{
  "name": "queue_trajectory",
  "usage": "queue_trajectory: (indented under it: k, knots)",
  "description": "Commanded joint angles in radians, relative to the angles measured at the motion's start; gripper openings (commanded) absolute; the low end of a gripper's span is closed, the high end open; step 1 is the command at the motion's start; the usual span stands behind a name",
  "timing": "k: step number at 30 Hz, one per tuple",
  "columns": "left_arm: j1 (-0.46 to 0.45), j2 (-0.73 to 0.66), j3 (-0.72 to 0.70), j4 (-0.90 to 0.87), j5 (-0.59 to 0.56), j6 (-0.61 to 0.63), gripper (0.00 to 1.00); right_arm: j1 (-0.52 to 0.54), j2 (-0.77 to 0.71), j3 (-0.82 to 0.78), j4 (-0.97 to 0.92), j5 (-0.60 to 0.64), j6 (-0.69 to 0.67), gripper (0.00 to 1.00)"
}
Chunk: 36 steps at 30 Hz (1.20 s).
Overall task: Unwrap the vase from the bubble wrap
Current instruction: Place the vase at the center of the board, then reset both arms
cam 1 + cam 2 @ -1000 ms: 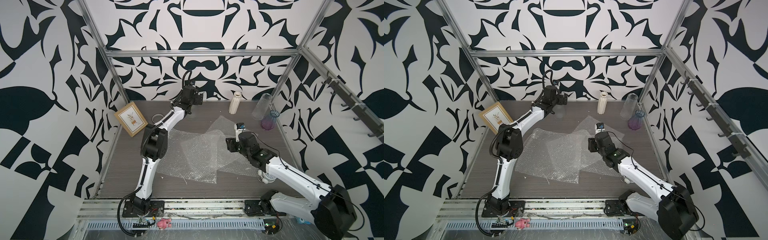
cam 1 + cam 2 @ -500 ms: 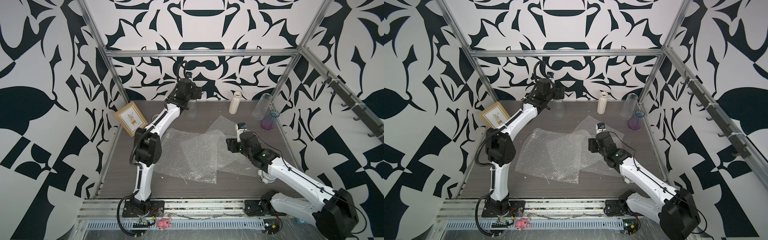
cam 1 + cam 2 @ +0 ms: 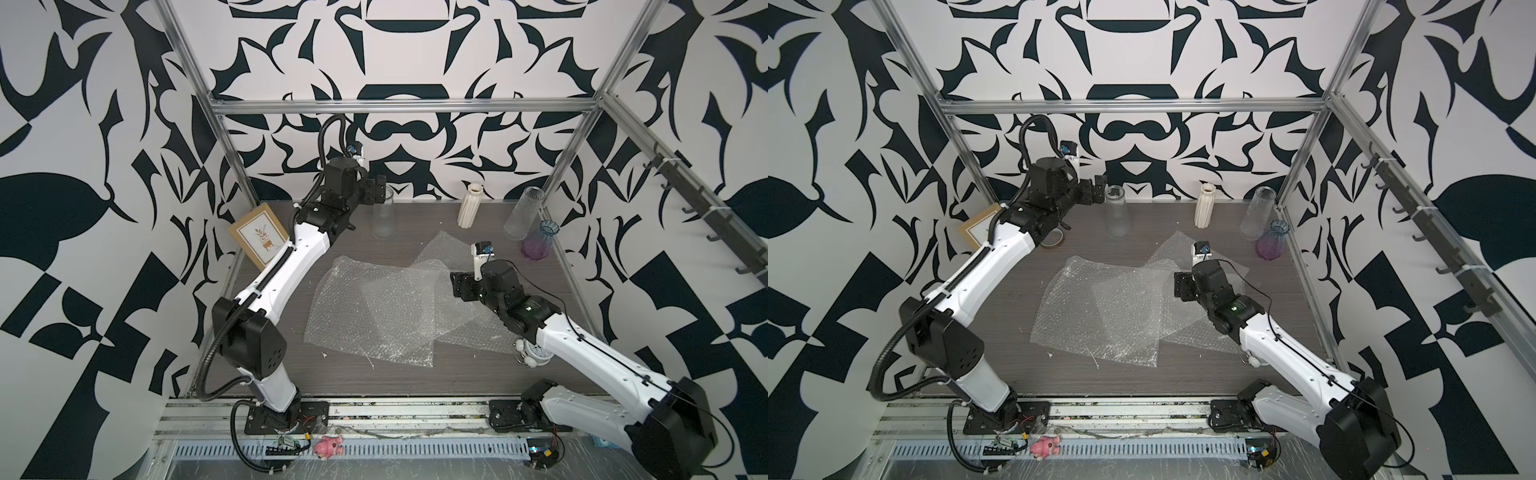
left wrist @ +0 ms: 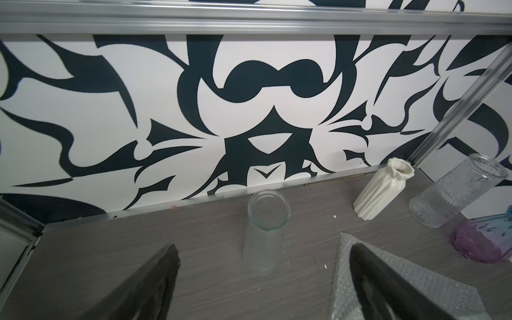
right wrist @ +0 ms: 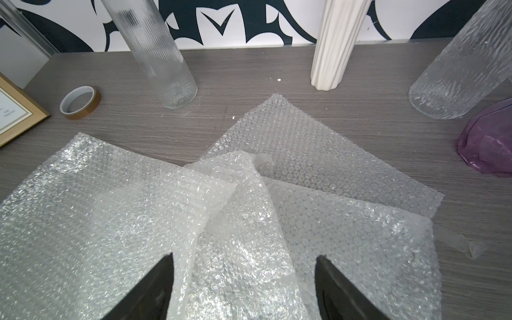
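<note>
4 vases stand upright along the back of the surface [image 3: 415,378], and none has any covering on it: a ribbed glass vase [image 3: 383,212], a white fluted vase [image 3: 469,205], a textured glass vase [image 3: 523,212] and a purple vase [image 3: 539,245]. The bubble wrap [image 3: 374,316] lies mid-surface as several overlapping sheets. They are mostly flat, with 1 crumpled fold on top, and are well apart from the ribbed glass vase.

The left claw [image 3: 373,193] hangs just beside that vase's rim with its jaws spread wide and nothing between them. The left wrist view shows the vase standing free between and beyond the 2 fingers [image 4: 155,277]. The right claw [image 3: 459,286] hovers low over the sheets, also spread and empty, with the crumpled fold showing between its fingers in the right wrist view.

By my reading the unwrapping itself is finished, and the step in hand is letting go and clearing off.

The next move calls for drawing the left arm back from the tall, narrow vase without brushing its rim, since it would tip easily. The right arm should rise straight off the sheets so no fold gets dragged along.
</note>
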Motion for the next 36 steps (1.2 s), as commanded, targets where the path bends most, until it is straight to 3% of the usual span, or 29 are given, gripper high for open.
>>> queue_trajectory:
  k: [1,9,20,25,29,33,36]
  knots:
    - [0.004,-0.116,-0.112,-0.012,-0.03,0.01,0.99,-0.003,-0.036,0.014,0.061,0.012,-0.023,0.82]
    - [0.005,-0.445,-0.44,-0.03,-0.099,0.005,0.99,-0.003,-0.091,-0.04,0.148,0.056,-0.089,0.84]
    - [0.011,-0.771,-0.911,0.143,-0.189,0.041,0.99,-0.002,-0.219,-0.186,0.214,0.193,-0.17,0.84]
    - [0.011,-0.837,-1.042,0.192,-0.207,0.006,0.99,-0.003,-0.311,-0.288,0.263,0.203,-0.187,0.84]
    - [0.011,-0.857,-1.13,0.244,-0.287,-0.043,0.99,-0.002,-0.341,-0.354,0.276,0.253,-0.199,0.84]
    - [0.032,-0.816,-1.218,0.358,-0.347,-0.039,0.99,-0.003,-0.328,-0.402,0.315,0.331,-0.218,0.84]
    - [0.084,-0.774,-1.254,0.436,-0.313,-0.039,0.99,-0.009,-0.304,-0.415,0.34,0.376,-0.233,0.84]
